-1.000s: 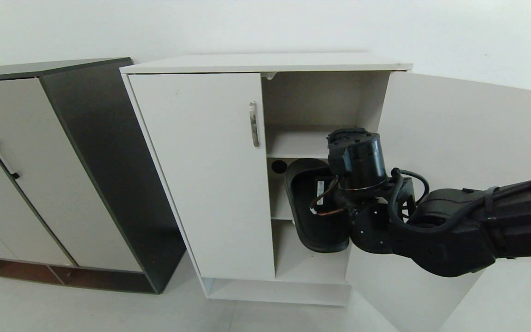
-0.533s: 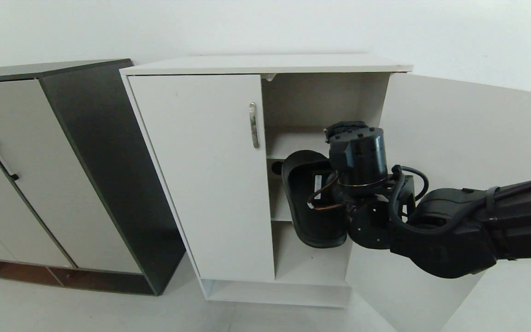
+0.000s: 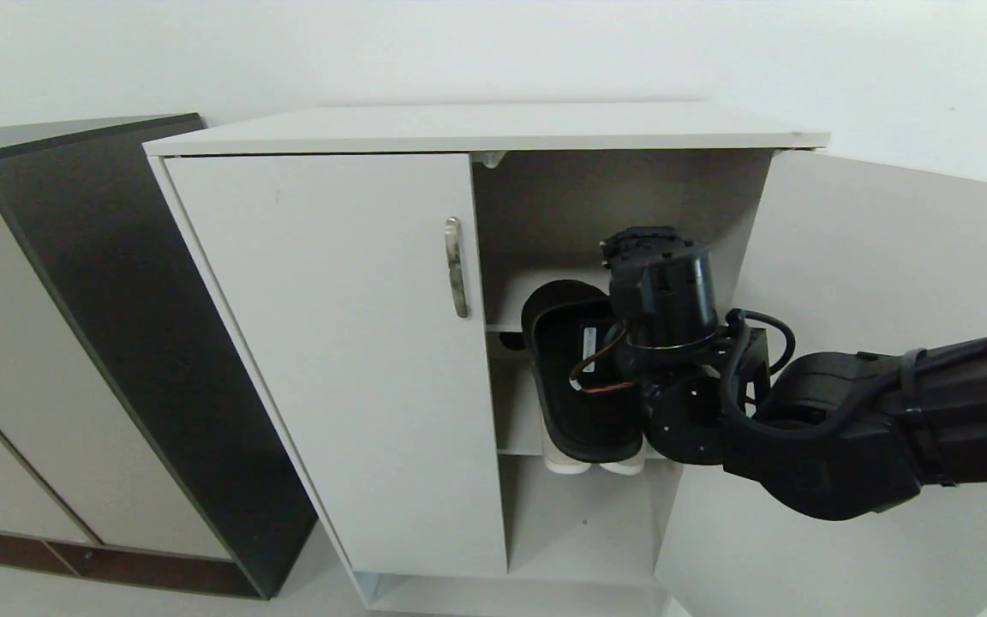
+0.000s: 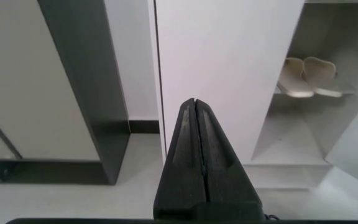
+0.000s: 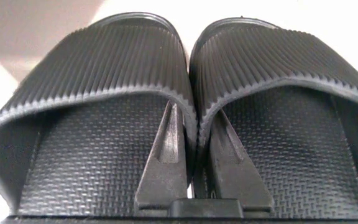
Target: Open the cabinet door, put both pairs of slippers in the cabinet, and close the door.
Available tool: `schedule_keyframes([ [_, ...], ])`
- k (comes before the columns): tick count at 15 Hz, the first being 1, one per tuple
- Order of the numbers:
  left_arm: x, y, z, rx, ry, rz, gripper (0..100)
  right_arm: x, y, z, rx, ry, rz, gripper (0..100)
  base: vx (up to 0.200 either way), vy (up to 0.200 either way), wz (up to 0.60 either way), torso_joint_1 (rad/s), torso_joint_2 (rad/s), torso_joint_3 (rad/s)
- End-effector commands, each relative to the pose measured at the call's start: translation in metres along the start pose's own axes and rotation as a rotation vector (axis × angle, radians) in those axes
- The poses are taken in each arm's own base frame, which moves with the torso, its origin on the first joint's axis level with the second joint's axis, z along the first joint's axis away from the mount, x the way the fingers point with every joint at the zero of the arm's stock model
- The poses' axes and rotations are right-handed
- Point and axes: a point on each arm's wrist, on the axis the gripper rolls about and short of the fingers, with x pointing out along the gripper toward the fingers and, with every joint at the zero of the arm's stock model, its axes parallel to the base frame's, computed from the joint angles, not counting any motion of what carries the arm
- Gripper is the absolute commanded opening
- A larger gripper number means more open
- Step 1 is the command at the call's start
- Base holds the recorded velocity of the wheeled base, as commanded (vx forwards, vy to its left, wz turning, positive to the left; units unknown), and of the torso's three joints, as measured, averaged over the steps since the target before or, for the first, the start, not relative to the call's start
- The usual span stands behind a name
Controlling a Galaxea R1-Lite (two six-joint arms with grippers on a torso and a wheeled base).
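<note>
A pair of black slippers (image 3: 583, 386) hangs upright, soles side by side, in the open right half of the white cabinet (image 3: 476, 128). My right gripper (image 5: 194, 118) is shut on the black slippers (image 5: 135, 93), its fingers pinching their two touching inner edges. The toes reach up to the upper shelf. Just below them a pair of white slippers (image 3: 588, 465) lies on the middle shelf, also seen as white slippers (image 4: 312, 78) in the left wrist view. My left gripper (image 4: 194, 102) is shut and empty, low in front of the cabinet's closed left door (image 4: 229, 62).
The cabinet's right door (image 3: 870, 257) stands swung wide open beside my right arm. The left door (image 3: 331, 343) is closed, with a metal handle (image 3: 454, 267). A dark grey cabinet (image 3: 116, 343) stands close on the left. The bottom compartment (image 3: 579, 523) holds nothing.
The head camera has moved closer, so the cabinet looks larger. Relative to the shelves, my right gripper has kept the black slippers at about the same height in the opening. The white slippers below now show.
</note>
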Motion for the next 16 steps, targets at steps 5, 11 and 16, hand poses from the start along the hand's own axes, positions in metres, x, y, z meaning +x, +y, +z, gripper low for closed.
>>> schedule_keyframes([
  [5,0.000,0.000,0.000,-0.002,0.000,0.000,0,0.004,0.001,-0.007,-0.010,0.016,0.001,0,0.040,0.000,0.00,0.002,0.00,0.000],
  [11,0.000,0.000,0.000,-0.002,0.000,0.000,0,0.035,0.000,-0.002,-0.005,-0.001,-0.038,0,0.000,0.000,0.00,0.000,0.00,0.000],
  [16,0.000,0.000,0.000,-0.005,0.000,0.000,0,0.075,-0.001,0.002,-0.031,-0.029,-0.095,0,0.000,0.000,0.00,0.000,0.00,0.000],
])
